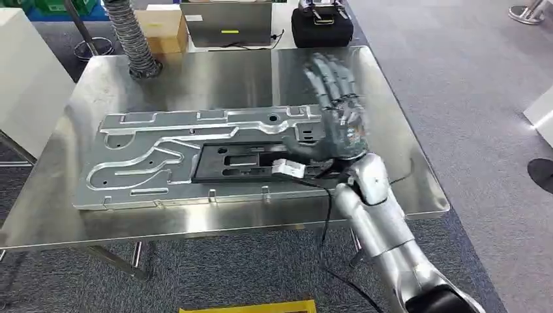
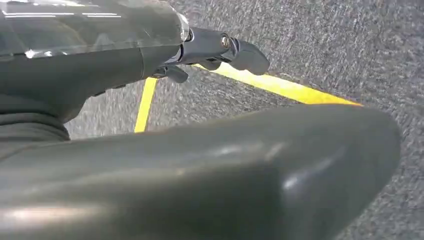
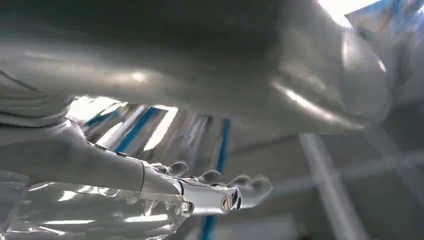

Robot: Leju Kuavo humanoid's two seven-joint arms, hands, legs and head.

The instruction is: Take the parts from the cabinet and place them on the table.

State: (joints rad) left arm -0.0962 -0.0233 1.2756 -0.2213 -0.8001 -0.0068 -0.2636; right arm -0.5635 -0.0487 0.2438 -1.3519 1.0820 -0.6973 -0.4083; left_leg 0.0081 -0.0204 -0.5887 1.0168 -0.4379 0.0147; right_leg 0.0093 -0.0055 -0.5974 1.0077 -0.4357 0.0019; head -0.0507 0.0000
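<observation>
Head view, left to right. White cabinet side (image 1: 29, 78) at far left, beside the steel table (image 1: 78, 202). Grey ribbed hose (image 1: 134, 39) stands on the table's far-left corner; cardboard box (image 1: 163, 29) and a grey laptop-like case (image 1: 227, 21) behind the far edge, black bag (image 1: 321, 25) further right.

Large machined aluminium plate (image 1: 163, 156) lies flat across the table's middle, long side parallel to the near edge. Black slotted part (image 1: 241, 162) lies flat within the plate's right-hand half, near its front edge.

Right hand (image 1: 336, 107) is above the plate's right end, fingers spread and extended away from the robot, holding nothing; blurred. Small white tag or connector (image 1: 289, 169) sits at the wrist with a black cable (image 1: 324, 222) hanging down past the table edge.

Left wrist view: left hand (image 2: 215, 52) over grey carpet (image 2: 325, 45) with yellow floor tape (image 2: 280, 86); fingers loosely extended, nothing held
</observation>
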